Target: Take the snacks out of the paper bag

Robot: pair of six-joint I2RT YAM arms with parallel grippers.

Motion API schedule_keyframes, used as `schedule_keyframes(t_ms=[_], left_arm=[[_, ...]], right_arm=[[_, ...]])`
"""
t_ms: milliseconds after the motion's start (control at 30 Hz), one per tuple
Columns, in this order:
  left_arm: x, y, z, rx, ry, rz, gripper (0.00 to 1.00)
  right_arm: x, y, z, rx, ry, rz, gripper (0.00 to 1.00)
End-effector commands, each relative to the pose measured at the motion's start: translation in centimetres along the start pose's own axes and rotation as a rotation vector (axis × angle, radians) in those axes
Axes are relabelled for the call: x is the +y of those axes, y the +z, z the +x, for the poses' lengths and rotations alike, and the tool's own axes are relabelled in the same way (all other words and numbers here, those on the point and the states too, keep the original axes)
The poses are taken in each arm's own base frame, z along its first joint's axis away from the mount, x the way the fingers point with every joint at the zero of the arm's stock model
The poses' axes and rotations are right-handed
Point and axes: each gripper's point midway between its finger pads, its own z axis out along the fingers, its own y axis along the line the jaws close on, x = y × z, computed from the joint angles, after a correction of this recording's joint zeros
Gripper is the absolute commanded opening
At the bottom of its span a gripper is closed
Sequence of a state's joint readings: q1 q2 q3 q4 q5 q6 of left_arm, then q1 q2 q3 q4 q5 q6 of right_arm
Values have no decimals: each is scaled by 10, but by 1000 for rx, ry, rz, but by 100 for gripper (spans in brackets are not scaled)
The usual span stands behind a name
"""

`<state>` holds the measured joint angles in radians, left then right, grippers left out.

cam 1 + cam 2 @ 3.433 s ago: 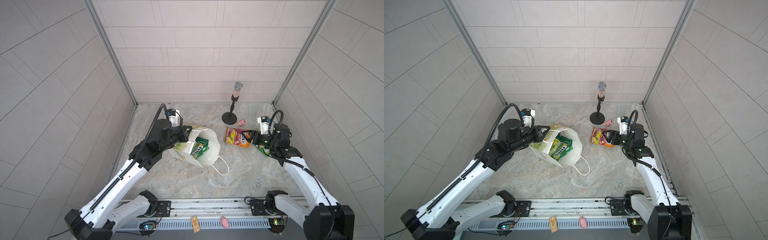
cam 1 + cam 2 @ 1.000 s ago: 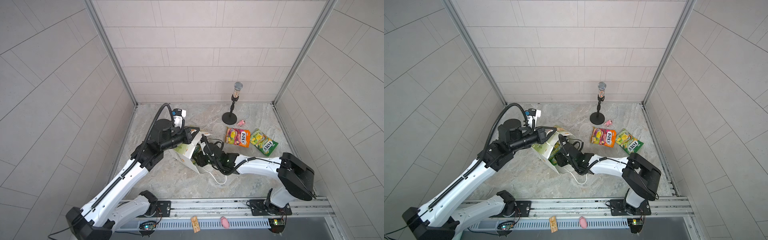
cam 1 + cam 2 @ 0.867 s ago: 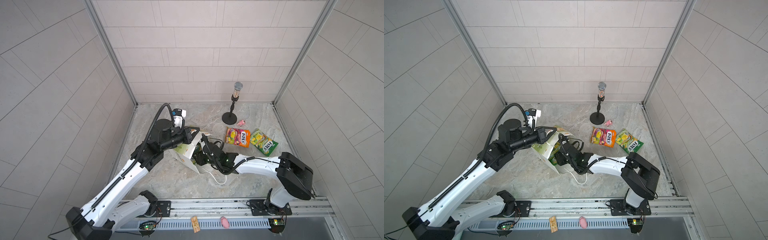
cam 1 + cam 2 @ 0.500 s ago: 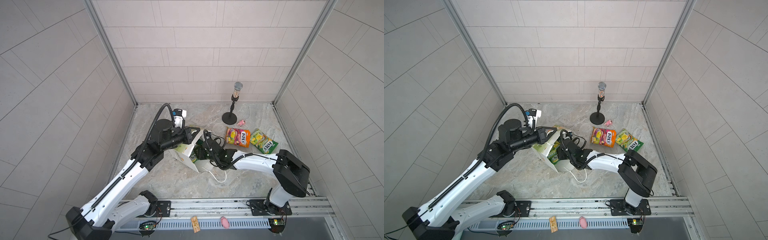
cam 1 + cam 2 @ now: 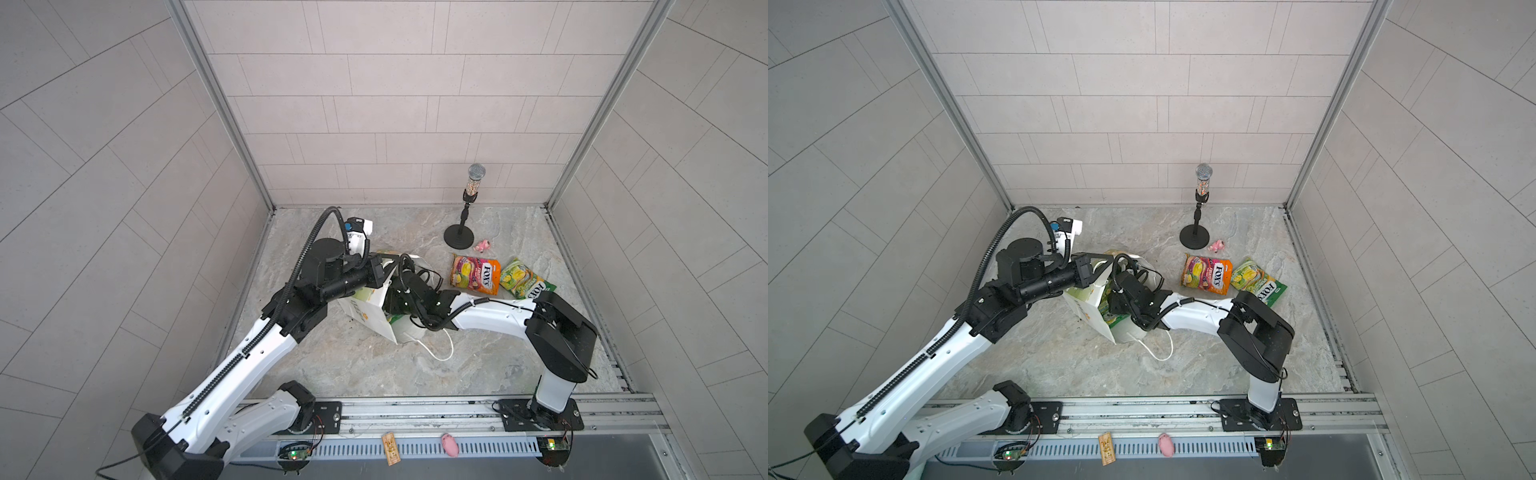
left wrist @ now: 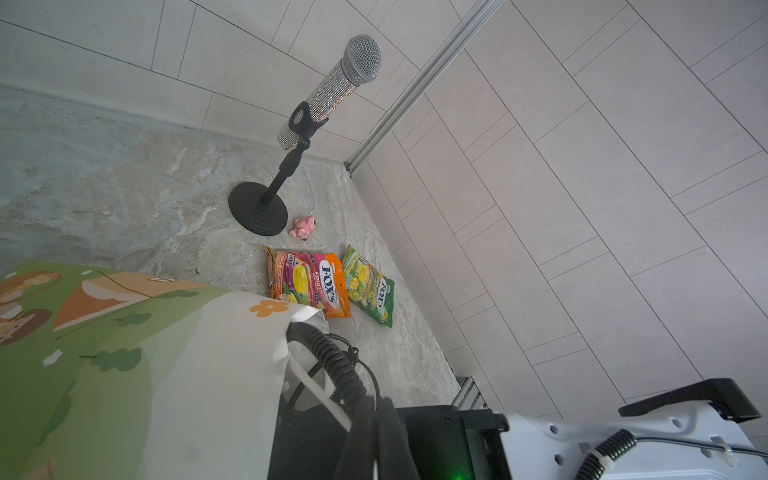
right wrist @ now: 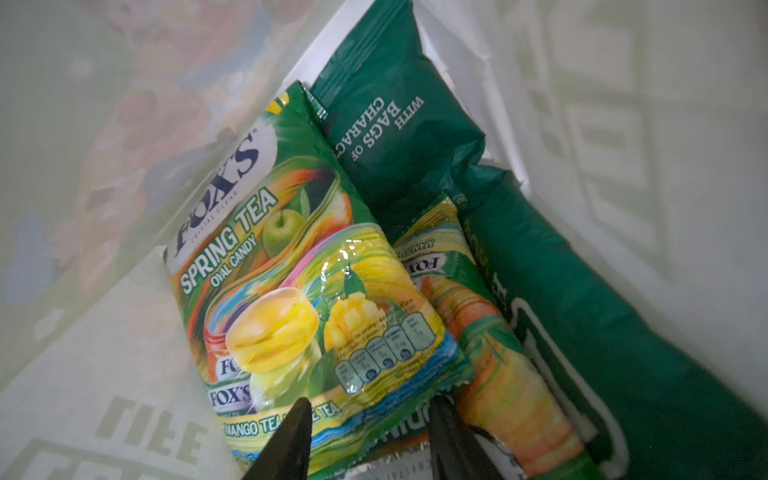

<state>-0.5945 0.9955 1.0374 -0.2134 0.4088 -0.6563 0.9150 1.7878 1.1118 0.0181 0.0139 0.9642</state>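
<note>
Snacks lie in two places. Some are inside the paper bag [image 5: 365,309], which sits tilted near the middle of the stone floor [image 5: 353,365] in both top views. Its white cord handle [image 5: 442,353] trails out toward the front.

The right wrist view looks into the bag. A green sweet packet [image 7: 291,270] marked "Spring Tea" lies face up on top, with a second sweet packet [image 7: 494,353] half under it. A dark green crisp bag [image 7: 399,124] rests behind them against the paper wall. More dark green foil lies beside these; whether it is the same crisp bag I cannot tell.

The right gripper [image 7: 368,432] is down inside the bag, its two black fingers [image 7: 286,444] about half apart. The lower edge of the green sweet packet shows in the gap between them. Whether they grip that edge or only hang over it cannot be told.

The left gripper [image 5: 380,270] is closed tight on the bag's upper rim, on the side away from the right arm.

Out on the floor to the right of the bag, an orange packet [image 5: 473,277] and a yellow-green packet [image 5: 521,283] lie flat, just beside each other. Behind them stands a microphone on a stand [image 5: 458,237], with a small pink toy [image 5: 483,246] near its base.
</note>
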Motion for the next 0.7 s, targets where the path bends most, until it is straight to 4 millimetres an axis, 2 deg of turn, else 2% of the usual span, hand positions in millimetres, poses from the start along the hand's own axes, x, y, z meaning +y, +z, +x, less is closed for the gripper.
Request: schedule_keyframes(t_ms=[0, 233, 333, 433, 533, 567, 600, 667], left_arm=[[-13, -1, -10, -35, 27, 39, 0], [-10, 1, -9, -34, 22, 28, 0], [-10, -1, -9, -38, 24, 26, 0], [-8, -2, -8, -40, 26, 14, 0], [-5, -5, -8, -44, 33, -2, 0], [-5, -7, -9, -47, 36, -8, 0], [-4, -7, -8, -48, 39, -14, 0], [-2, -9, -8, -49, 43, -26, 0]], right_arm=[[-21, 9, 14, 59, 19, 98, 50], [-15, 29, 16, 90, 37, 96, 51], [-3, 37, 14, 98, 48, 47, 47], [6, 41, 12, 90, 48, -1, 35], [15, 38, 6, 71, 46, -65, 15], [17, 37, 5, 65, 45, -81, 4], [19, 35, 3, 58, 40, -98, 0], [20, 28, 0, 45, 17, -109, 0]])
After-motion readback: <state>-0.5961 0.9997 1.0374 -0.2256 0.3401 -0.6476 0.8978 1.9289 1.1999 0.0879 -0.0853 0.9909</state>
